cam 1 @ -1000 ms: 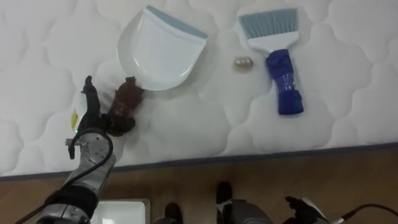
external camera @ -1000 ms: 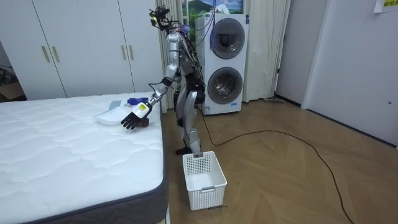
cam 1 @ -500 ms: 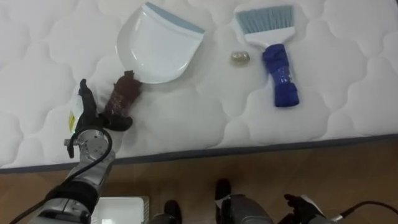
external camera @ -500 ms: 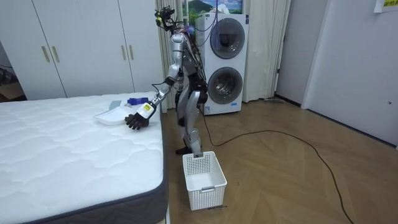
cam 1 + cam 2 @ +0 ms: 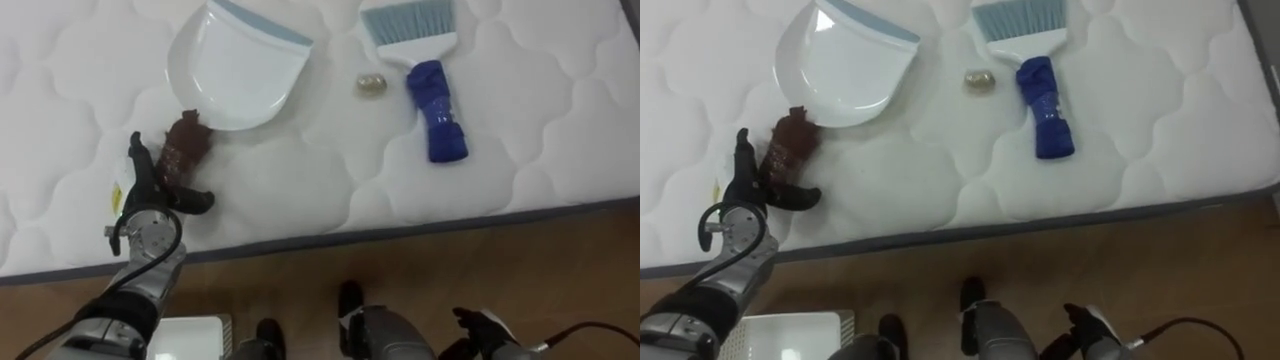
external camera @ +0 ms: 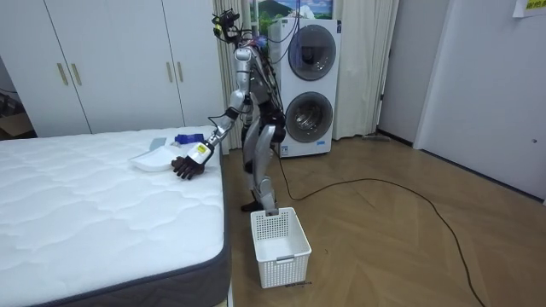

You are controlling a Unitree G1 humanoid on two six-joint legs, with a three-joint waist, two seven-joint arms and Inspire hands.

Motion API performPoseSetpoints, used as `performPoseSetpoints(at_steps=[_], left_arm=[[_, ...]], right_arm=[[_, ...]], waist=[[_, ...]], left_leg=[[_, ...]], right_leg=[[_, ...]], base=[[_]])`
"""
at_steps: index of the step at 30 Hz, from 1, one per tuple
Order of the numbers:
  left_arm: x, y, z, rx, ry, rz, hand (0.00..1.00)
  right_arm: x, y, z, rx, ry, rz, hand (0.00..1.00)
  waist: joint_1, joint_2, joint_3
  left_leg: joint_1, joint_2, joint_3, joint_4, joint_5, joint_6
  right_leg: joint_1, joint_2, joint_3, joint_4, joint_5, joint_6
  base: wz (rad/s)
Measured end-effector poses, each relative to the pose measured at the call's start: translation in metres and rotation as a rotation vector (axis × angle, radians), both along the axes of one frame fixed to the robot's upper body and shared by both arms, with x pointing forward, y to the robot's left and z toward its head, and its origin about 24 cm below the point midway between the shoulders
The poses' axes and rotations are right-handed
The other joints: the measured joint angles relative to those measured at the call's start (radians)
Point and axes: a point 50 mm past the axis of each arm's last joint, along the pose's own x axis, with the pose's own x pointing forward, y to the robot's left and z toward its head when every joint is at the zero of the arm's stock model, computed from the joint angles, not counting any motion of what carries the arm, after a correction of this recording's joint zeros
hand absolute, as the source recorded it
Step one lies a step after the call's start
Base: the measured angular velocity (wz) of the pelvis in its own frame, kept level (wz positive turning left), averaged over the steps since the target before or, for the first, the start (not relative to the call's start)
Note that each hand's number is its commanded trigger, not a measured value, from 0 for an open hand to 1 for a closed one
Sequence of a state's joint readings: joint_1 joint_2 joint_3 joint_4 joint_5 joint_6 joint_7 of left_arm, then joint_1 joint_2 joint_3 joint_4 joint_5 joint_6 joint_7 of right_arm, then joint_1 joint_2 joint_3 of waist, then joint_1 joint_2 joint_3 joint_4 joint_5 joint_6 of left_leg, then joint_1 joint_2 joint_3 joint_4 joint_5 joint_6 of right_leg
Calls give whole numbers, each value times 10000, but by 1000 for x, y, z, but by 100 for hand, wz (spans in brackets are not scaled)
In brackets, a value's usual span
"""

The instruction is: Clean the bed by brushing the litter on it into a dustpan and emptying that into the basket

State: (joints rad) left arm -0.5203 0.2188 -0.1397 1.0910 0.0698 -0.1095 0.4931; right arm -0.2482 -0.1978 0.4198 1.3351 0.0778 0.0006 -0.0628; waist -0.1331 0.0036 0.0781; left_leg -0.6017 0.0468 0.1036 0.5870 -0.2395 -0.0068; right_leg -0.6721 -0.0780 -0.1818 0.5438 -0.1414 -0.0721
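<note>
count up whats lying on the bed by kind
dustpan: 1
brush: 1
small scrap: 1
total: 3

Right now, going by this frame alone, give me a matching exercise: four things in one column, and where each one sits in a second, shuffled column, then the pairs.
Things
1. dustpan
2. brush
3. crumpled scrap
4. white basket

Places
a. on the mattress, between the two cleaning tools
b. on the floor beside the bed
c. on the mattress, its dark handle at the left hand
d. on the mattress, blue handle, farthest toward the robot's right

Pairs: 1-c, 2-d, 3-a, 4-b
</note>
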Motion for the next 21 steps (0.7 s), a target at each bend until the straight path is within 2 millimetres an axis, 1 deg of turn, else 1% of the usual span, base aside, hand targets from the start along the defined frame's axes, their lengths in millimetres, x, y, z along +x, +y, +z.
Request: performPoseSetpoints(at_steps=[7,9,13,17,21], left_arm=[[1,1,2,37,-52,4,0],[2,1,3,62,-84,-17,0],[4,0,5,87,-165,-48,0],[10,3,13,264,-392,-61,0],[13,4,17,458,-434,-187,0]], right_arm=[[2,0,1,11,-50,26,0],[2,0,1,17,-60,47,0],[1,0,1,36,-108,55,0],[1,0,1,12,-130,165,0],[-4,-1,-1,-102,76,374,0]], waist=[[4,-1,1],[-2,1,2],[3,4,3],[0,4,3],[-31,7,4]], left_leg=[[-32,-36,-6,16,-60,63],[-46,-20,-57,9,-157,58],[-106,-9,-66,91,-204,73],[-362,111,5,302,-275,78],[-420,118,33,335,-316,58]], right_leg=[[-88,-45,-1,127,-1,13],[-96,-26,-43,152,21,2],[-128,10,-62,246,28,-3],[-322,72,-78,294,85,-46],[-438,56,-95,449,57,-86]], base=[[0],[0],[0],[-5],[-4]])
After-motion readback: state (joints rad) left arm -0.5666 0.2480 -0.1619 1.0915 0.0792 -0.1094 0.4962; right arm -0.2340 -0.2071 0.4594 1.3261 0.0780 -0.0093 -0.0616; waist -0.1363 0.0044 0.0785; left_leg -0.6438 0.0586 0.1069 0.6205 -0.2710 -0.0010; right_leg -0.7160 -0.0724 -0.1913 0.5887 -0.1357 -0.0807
